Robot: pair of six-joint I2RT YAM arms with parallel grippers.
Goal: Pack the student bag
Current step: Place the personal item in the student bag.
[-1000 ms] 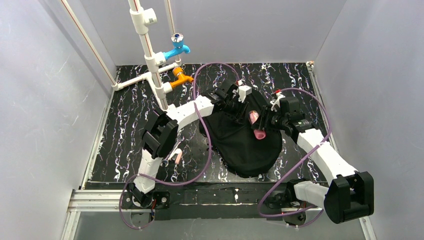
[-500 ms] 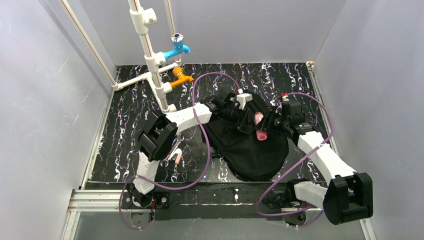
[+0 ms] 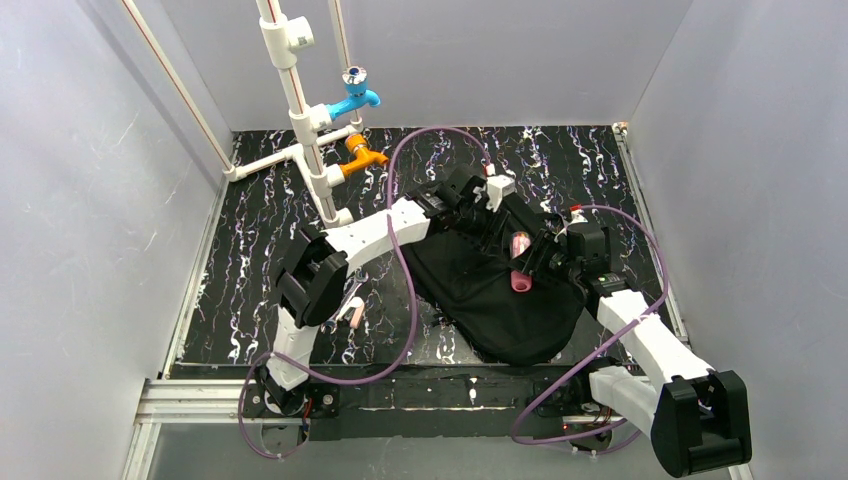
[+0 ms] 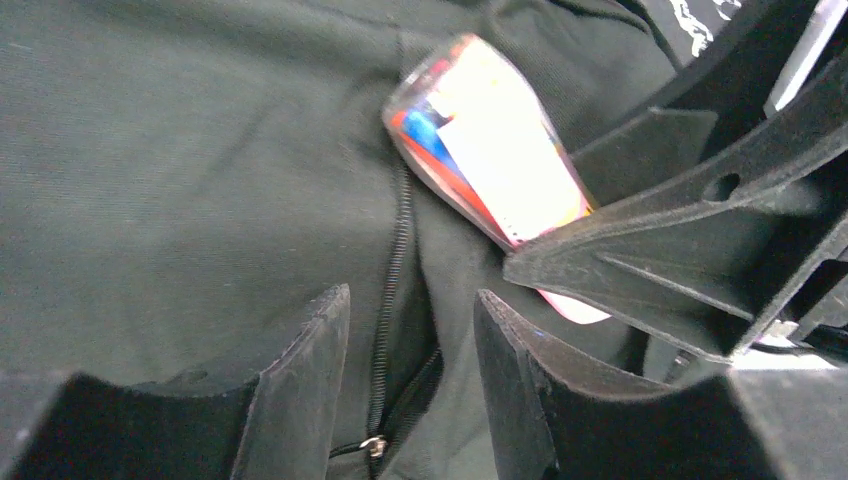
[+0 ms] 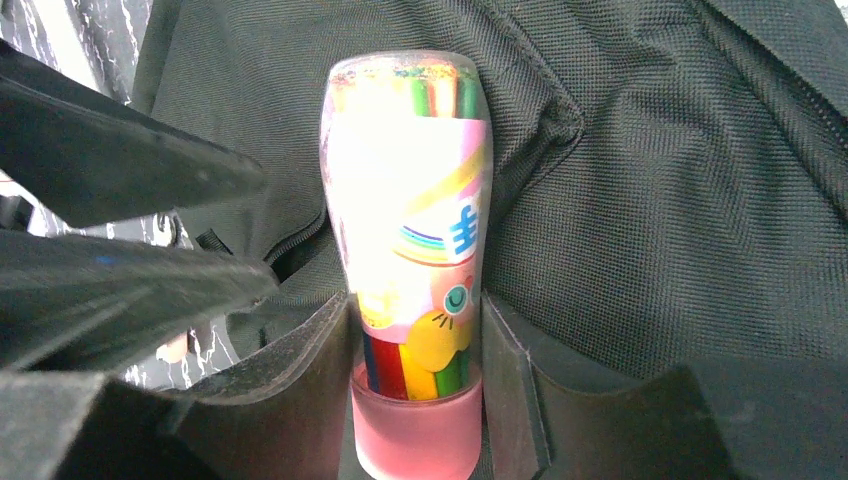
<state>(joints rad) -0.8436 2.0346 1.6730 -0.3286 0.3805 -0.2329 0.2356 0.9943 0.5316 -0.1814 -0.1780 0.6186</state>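
Observation:
The student bag (image 3: 490, 300) lies flat in the middle of the black marbled table, zipper side up. My right gripper (image 3: 527, 272) is shut on a clear tube of coloured pencils (image 5: 410, 200) near its pink cap. The tube's far end rests against the bag's fabric (image 5: 650, 200) by the zipper. My left gripper (image 4: 412, 295) hovers over the bag's upper part. Its jaws stand apart astride the zipper (image 4: 392, 270) and a fold of fabric, pinching nothing that I can see. The pencil tube (image 4: 490, 140) lies just beyond them, with the right gripper's fingers (image 4: 650, 270) beside it.
A white pipe stand with a blue tap (image 3: 355, 100) and an orange tap (image 3: 360, 155) rises at the back left. A small pink and white item (image 3: 352, 312) lies by the left arm's elbow. Purple cables loop over both arms. Grey walls enclose the table.
The right gripper has carried the tube a little toward the near right. The bag has shifted right. The left gripper has moved back and right, and its jaws have widened.

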